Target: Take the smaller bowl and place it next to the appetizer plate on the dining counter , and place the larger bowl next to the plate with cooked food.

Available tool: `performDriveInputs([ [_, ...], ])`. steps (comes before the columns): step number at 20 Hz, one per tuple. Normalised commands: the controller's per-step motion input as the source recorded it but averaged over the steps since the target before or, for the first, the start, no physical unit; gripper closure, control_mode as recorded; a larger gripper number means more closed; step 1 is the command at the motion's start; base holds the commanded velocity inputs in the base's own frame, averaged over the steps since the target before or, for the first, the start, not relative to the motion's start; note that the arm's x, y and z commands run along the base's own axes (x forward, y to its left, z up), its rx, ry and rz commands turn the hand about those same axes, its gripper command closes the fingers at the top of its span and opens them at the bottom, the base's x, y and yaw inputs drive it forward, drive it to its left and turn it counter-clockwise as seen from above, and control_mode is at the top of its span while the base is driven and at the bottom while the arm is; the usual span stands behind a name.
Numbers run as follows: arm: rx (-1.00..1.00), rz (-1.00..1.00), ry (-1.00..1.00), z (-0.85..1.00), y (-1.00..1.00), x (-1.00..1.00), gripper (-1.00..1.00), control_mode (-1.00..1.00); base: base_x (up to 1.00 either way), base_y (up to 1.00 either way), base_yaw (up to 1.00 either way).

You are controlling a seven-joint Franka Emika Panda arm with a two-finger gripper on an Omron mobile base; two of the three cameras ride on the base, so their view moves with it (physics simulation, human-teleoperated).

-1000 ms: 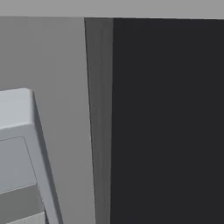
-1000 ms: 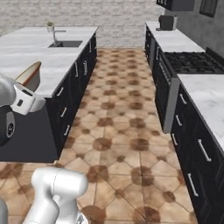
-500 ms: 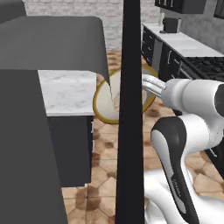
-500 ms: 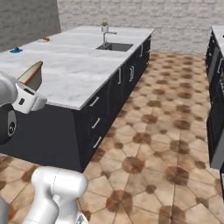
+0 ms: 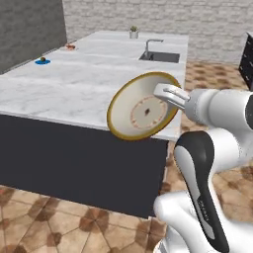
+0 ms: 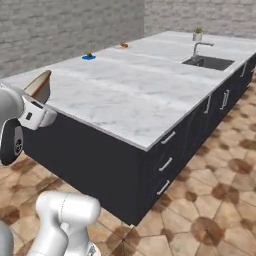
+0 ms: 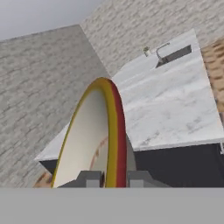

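Ahead of me runs the dining counter (image 5: 94, 84), a long slab of white marble veined in grey on a dark base, with drawer handles showing along its side in my right base view. At its far end, toward twelve o'clock in my left base view, a sink (image 5: 159, 57) is set into the top with a tap (image 5: 150, 43) beside it and a small potted plant (image 5: 133, 32) just beyond. Toward ten o'clock lies the appetizer plate (image 5: 42, 61), bright blue with a small brown ball on it; well apart, farther along the same edge, rests the plate with cooked food (image 5: 70, 47), too small to detail. Brown patterned tile floor (image 5: 44, 222) surrounds the base.
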Motion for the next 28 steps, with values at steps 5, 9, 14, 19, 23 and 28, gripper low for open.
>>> performDriveInputs([
  [5, 0.00, 0.00, 0.00, 0.00, 0.00, 0.00, 1.00, 1.00, 0.24, 1.00, 0.47],
  [9, 0.00, 0.00, 0.00, 0.00, 0.00, 0.00, 1.00, 1.00, 0.69, 0.94, 0.42],
  [14, 0.00, 0.00, 0.00, 0.00, 0.00, 0.00, 1.00, 1.00, 1.00, 0.64, 0.39],
  [19, 0.00, 0.00, 0.00, 0.00, 0.00, 0.00, 1.00, 1.00, 1.00, 0.53, 0.34],
  [23, 0.00, 0.00, 0.00, 0.00, 0.00, 0.00, 1.00, 1.00, 1.00, 0.42, 0.25],
  [28, 0.00, 0.00, 0.00, 0.00, 0.00, 0.00, 1.00, 1.00, 1.00, 0.11, 0.04],
])
